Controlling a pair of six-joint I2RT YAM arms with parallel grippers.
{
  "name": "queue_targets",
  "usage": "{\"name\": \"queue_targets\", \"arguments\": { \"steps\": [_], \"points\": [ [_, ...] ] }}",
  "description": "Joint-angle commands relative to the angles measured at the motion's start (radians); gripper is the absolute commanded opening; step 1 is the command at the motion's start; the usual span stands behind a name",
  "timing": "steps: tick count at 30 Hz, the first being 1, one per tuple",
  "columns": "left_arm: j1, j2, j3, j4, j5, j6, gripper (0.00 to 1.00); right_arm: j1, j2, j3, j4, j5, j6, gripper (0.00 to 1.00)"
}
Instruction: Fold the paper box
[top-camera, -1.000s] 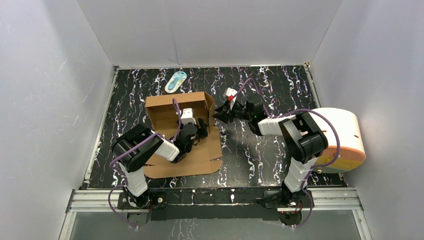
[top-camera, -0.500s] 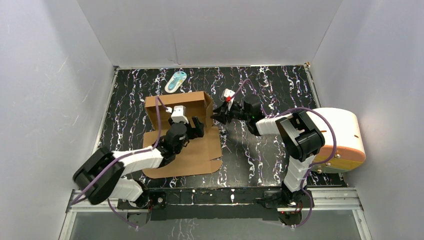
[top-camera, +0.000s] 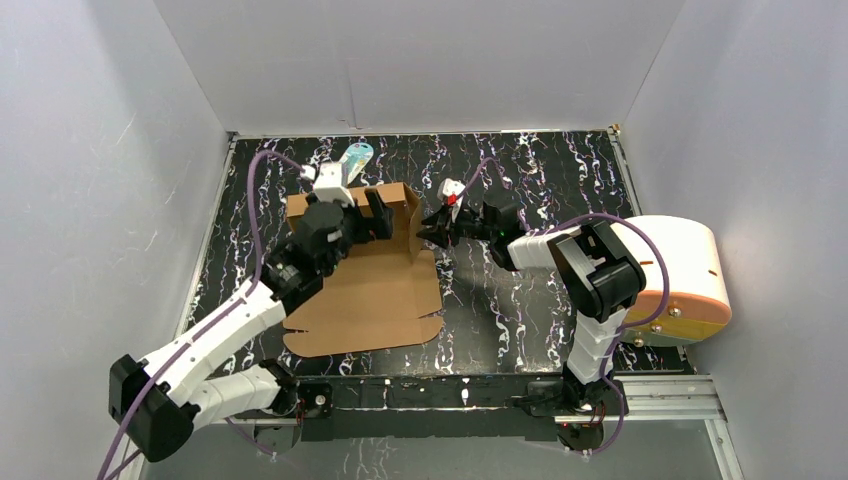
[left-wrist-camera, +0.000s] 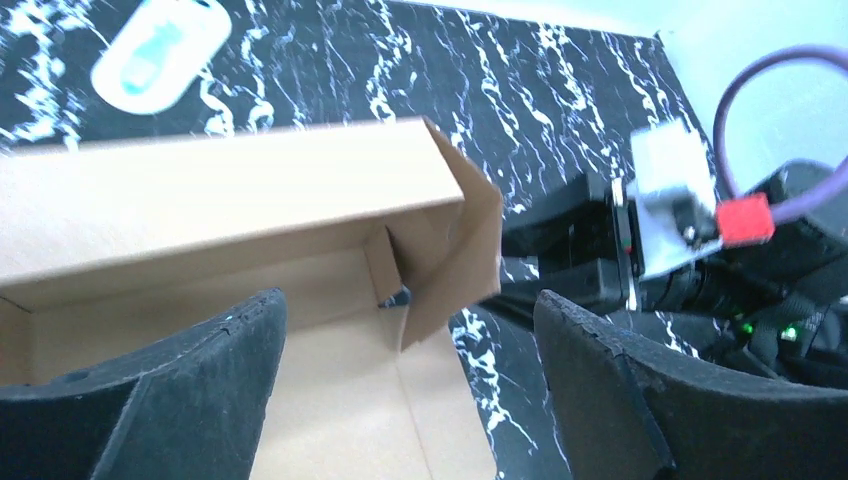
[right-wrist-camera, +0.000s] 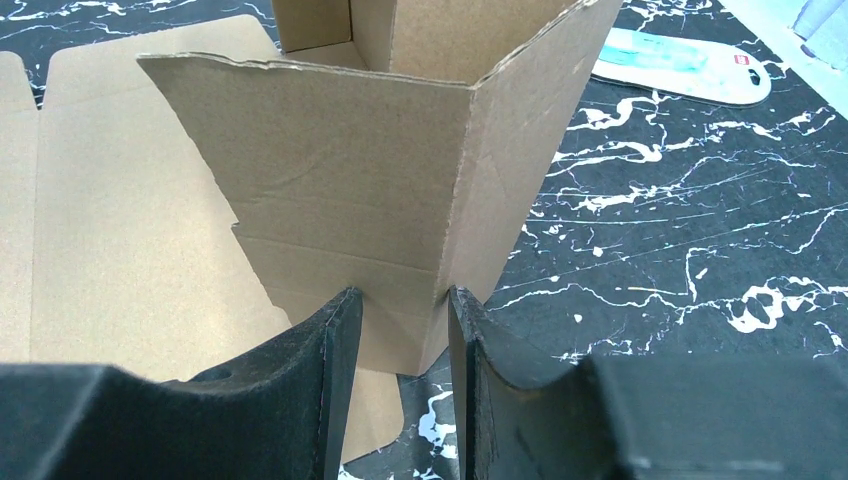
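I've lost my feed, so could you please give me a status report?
Left gripper open over paper box. Right gripper part open at its right corner. Oval packet behind, clear.

The paper box (top-camera: 365, 295) lies half-raised on the black marbled table (top-camera: 570, 170). Its back wall and right end flap stand upright, closing off the far and right sides, while the flat near panel gives an open way in from the front. The left gripper (left-wrist-camera: 410, 400), jaws wide, hangs over that hollow. The right gripper (top-camera: 437, 228) crowds the box's right corner. Bare tabletop runs wide between box and cream cylinder (top-camera: 680, 270). A white-and-blue oval item (top-camera: 352, 162) lies just behind the back wall.
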Motion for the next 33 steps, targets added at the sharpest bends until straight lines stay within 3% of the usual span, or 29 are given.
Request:
{"name": "queue_targets", "arguments": {
  "steps": [1, 5, 10, 13, 22, 33],
  "points": [
    [0.095, 0.065, 0.209, -0.251, 0.028, 0.116, 0.91, 0.007, 0.016, 0.040, 0.041, -0.015, -0.025, 0.46],
    [0.260, 0.184, 0.386, -0.356, 0.141, 0.175, 0.92, 0.006, 0.013, 0.051, 0.018, -0.012, -0.028, 0.46],
    [0.358, 0.331, 0.544, -0.441, 0.243, 0.270, 0.92, 0.010, 0.006, 0.053, 0.019, -0.007, -0.032, 0.46],
    [0.379, 0.363, 0.521, -0.397, 0.248, 0.340, 0.92, 0.010, 0.008, 0.059, 0.021, -0.004, -0.031, 0.47],
    [0.452, 0.482, 0.544, -0.370, 0.490, 0.425, 0.92, 0.021, 0.024, 0.071, 0.045, 0.006, -0.028, 0.47],
    [0.454, 0.525, 0.504, -0.363, 0.571, 0.450, 0.91, 0.033, 0.052, 0.093, 0.080, 0.035, -0.022, 0.47]
  ]
}}
